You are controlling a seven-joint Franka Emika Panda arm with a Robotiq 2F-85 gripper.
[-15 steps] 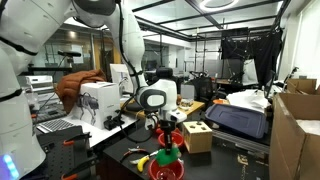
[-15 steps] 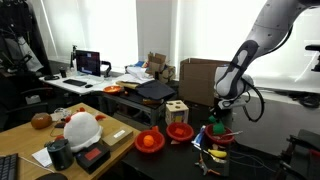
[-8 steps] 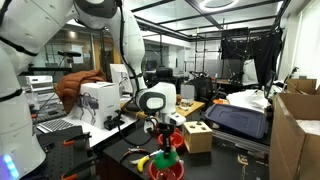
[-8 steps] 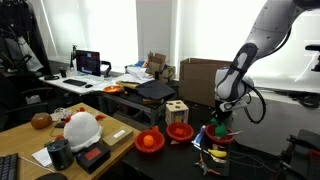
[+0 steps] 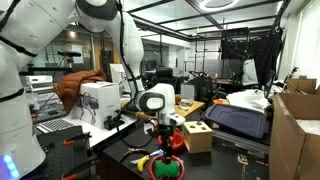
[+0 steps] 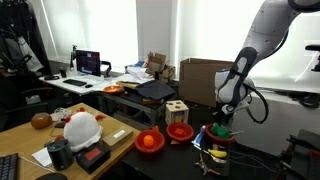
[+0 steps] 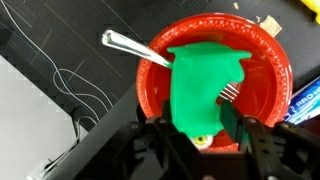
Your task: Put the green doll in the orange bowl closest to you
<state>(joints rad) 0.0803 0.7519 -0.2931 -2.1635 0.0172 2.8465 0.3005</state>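
Now | gripper (image 7: 200, 128) is releasing the green doll (image 7: 205, 75) | doll is dropping into the orange bowl (image 7: 268, 60) | fork (image 7: 125, 43) is lying inside

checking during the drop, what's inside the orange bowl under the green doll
Wrist view: the orange bowl holds a metal utensil, one end over the rim, fork tines showing beside the green doll. The doll, released by the gripper, covers the bowl's middle, hiding anything beneath.

Arm links (image 5: 40, 30): glossy white, rounded shells
Wrist joint (image 5: 152, 99): white round cap, black ring (just above the pincer)
Pincer (image 7: 203, 136): black, angular fingers
Cable (image 6: 258, 105): dark loop beside the pincer's mount
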